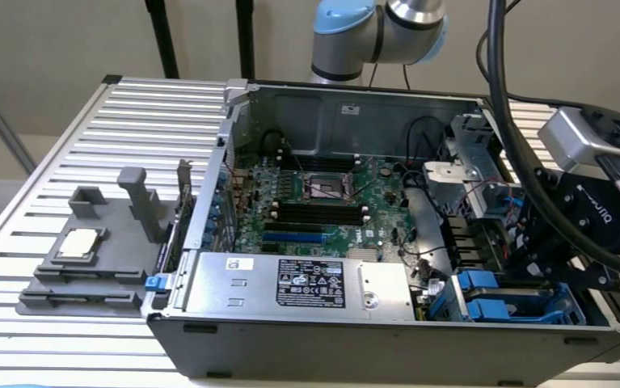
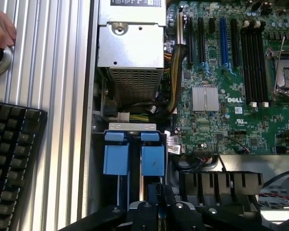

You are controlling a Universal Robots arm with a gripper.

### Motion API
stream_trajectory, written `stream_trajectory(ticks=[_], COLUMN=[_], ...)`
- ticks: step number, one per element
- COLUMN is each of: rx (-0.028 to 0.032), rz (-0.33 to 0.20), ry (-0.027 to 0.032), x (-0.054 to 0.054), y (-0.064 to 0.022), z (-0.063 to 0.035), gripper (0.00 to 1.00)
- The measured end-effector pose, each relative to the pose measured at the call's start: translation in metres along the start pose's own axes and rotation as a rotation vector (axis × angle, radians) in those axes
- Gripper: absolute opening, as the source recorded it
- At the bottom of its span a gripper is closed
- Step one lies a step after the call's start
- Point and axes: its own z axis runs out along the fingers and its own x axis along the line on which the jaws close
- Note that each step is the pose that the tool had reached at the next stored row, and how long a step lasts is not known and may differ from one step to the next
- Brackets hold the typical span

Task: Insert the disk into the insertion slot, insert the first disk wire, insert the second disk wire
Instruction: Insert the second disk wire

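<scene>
Dark grey metal insertion slot (image 1: 504, 303) with bright blue plastic rails sits at the open computer case's (image 1: 396, 347) front corner on the exterior view's right, just beside the silver power-supply box (image 1: 299, 283); blue tabs (image 2: 135, 156) stand upright in it; the disk itself I cannot make out. Black gripper (image 2: 159, 204) hangs over the slot, fingers nearly closed, grasping something; green motherboard (image 2: 231, 91) lies beyond; a hand (image 2: 1, 33) and black keyboard (image 2: 12, 163) rest on the ribbed metal table (image 2: 53, 72).

"DELL" is printed on the green motherboard (image 2: 231, 72).
</scene>
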Motion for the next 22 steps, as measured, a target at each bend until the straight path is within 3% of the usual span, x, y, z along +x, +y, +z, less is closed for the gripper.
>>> stream_trajectory(ticks=[3,6,18,22], rx=[0.0001,0.0000,-0.0001,-0.0007], rz=[0.000,0.000,-0.002,-0.002], ry=[-0.0025,-0.0003,-0.0013,-0.0041], x=[-0.0017,-0.0026,-0.0015,-0.0018], y=[-0.0002,0.0000,-0.0009,-0.0002], z=[0.0012,0.0002,0.0058,0.0011], gripper=[0.16,0.16,0.16,0.18])
